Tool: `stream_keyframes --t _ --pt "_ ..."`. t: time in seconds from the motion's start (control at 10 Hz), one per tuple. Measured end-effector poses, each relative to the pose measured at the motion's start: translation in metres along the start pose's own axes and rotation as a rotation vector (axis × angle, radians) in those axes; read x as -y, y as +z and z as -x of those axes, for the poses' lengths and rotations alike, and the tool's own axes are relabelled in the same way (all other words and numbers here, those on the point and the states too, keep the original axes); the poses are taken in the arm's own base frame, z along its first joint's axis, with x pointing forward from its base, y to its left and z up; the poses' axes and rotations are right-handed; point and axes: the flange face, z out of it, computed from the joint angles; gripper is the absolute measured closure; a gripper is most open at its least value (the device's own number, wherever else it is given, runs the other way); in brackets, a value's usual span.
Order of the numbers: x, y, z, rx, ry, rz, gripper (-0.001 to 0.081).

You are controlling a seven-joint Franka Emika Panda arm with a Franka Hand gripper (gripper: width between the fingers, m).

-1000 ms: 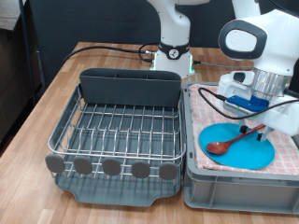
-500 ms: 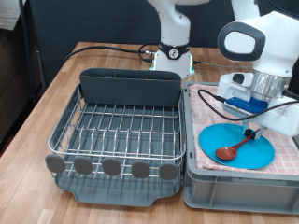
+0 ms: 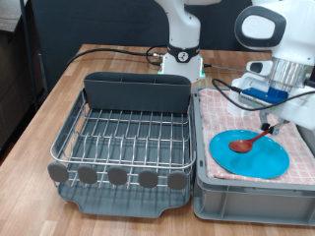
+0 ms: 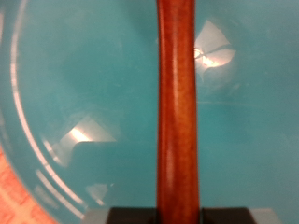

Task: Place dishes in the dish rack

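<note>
Dish rack point(image 3: 123, 138): sits at the exterior view's left, its wire grid bare of dishes and its tall grey cutlery bin point(image 3: 136, 91) along the far edge; no mug shows in either view.

Grey bin point(image 3: 251, 197): stands just beside the rack on the exterior view's right, lined with a pink checked cloth point(image 3: 221, 108).

Blue plate point(image 3: 248, 152): lies flat on the cloth inside the grey bin.

Wooden spoon point(image 3: 251, 140): its bowl hangs low over the plate, whether touching cannot be told; the handle rises up and toward the exterior view's right. The wrist view shows the handle point(image 4: 177, 103) running straight along the fingers' line, with the plate beneath it.

Gripper point(image 3: 275, 125): at the exterior view's right, above the plate's far-right rim, clamped on the upper end of the spoon handle.

Key relation: the rack lies well apart toward the exterior view's left of the held spoon, whose long axis slants with the bowl end pointing toward the rack.
</note>
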Motion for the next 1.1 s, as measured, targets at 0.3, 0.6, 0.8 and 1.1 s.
stream_keyframes --t 0.3,0.6,0.8,1.1 --pt "0.003 -0.035 -0.019 0.048 0.073 0.058 0.0709" --pt "-0.008 -0.059 -0.043 0.021 0.214 0.089 0.0709" --pt "-0.016 -0.065 -0.049 0.031 0.237 0.086 0.0709" --pt "-0.028 -0.064 -0.069 -0.007 0.352 0.092 0.0709"
